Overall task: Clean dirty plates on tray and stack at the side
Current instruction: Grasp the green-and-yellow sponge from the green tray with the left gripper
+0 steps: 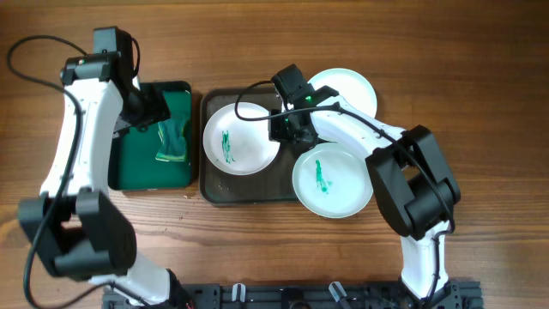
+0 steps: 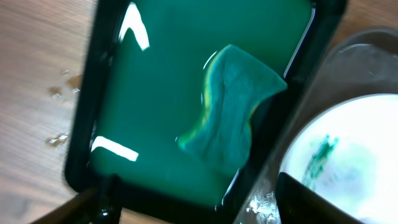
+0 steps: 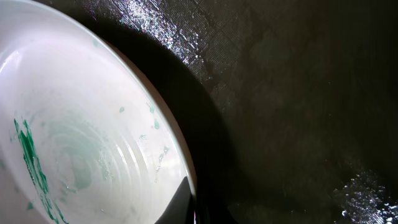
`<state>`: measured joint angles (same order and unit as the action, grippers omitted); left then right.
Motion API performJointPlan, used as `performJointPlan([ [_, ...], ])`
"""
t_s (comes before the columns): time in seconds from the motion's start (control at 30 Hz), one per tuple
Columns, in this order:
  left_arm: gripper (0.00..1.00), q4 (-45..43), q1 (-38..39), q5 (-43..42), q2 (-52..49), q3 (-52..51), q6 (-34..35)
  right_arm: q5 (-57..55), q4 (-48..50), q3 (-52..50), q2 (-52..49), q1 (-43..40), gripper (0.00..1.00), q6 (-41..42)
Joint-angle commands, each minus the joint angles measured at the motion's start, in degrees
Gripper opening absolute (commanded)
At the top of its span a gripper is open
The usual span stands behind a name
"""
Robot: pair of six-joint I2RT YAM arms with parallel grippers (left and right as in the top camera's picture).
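The dark grey-green tray (image 1: 225,187) holds a white plate (image 1: 249,148) with a teal smear. My right gripper (image 1: 286,129) is shut on that plate's right rim; in the right wrist view one finger lies inside the rim (image 3: 194,202) of the plate (image 3: 93,137) over the wet tray floor (image 3: 298,93). A second smeared plate (image 1: 339,193) overlaps the tray's right edge. A third plate (image 1: 352,86), with no smear showing, lies at the back right. My left gripper (image 1: 154,110) is open and empty (image 2: 199,196) above a green cloth (image 2: 233,106).
The cloth (image 1: 171,142) lies crumpled in a smaller black tray with a bright green inside (image 1: 137,167), left of the dark tray. Water drops lie on the wood table (image 2: 59,93) beside it. The smeared plate (image 2: 348,149) shows at the right of the left wrist view.
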<state>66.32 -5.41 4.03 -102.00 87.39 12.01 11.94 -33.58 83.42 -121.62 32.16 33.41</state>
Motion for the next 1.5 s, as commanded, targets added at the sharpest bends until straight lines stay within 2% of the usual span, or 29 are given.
performJointPlan([
  [0.0,0.68,-2.6,-0.6,-3.1,-6.7,0.6,-4.6,-0.5,0.1,0.8,-2.1,0.1,0.04,1.1],
  [0.1,0.63,-3.8,-0.6,-3.3,-11.2,0.6,-5.3,-0.5,0.1,0.8,-2.1,0.1,0.04,1.0],
  [0.27,0.58,-6.3,-0.6,-9.8,-16.8,0.6,-11.0,-0.5,0.1,0.8,-2.1,0.1,0.04,0.9],
  [0.43,0.44,-8.4,-0.6,-9.8,-19.4,0.6,-11.0,-0.5,0.1,0.8,-2.1,0.1,0.04,1.0],
  [0.5,0.35,-8.8,-0.6,-9.8,-20.1,0.3,-11.0,-0.5,0.1,0.8,-2.1,0.1,0.04,1.1],
  [0.57,0.18,-10.1,-0.5,-9.8,-20.1,-1.1,-11.0,-0.5,0.1,0.8,-2.1,0.1,0.04,1.0],
  [0.67,0.04,-11.1,-0.4,-9.8,-20.1,-3.3,-11.0,-0.5,0.2,0.8,-2.1,0.1,0.04,1.1],
  [0.8,0.04,-10.6,-0.4,-9.4,-19.9,-4.0,-10.9,-0.5,0.2,0.8,-2.1,0.1,0.04,1.1],
  [0.87,0.04,-9.4,-0.8,-7.8,-18.5,-2.4,-8.2,-0.5,0.5,0.8,-2.1,0.1,0.04,1.1],
  [1.0,0.04,-7.6,-0.9,-7.1,-14.0,1.5,-8.0,0.1,0.5,0.8,-2.1,0.1,0.04,1.1],
  [1.2,0.04,-6.5,-0.8,-1.1,-7.1,2.2,-5.1,0.1,0.9,0.8,-2.1,0.1,0.04,1.1],
  [1.47,0.04,-5.7,-0.3,-1.2,-6.9,2.1,-2.5,0.3,0.8,0.8,-2.1,0.0,0.04,0.0],
])
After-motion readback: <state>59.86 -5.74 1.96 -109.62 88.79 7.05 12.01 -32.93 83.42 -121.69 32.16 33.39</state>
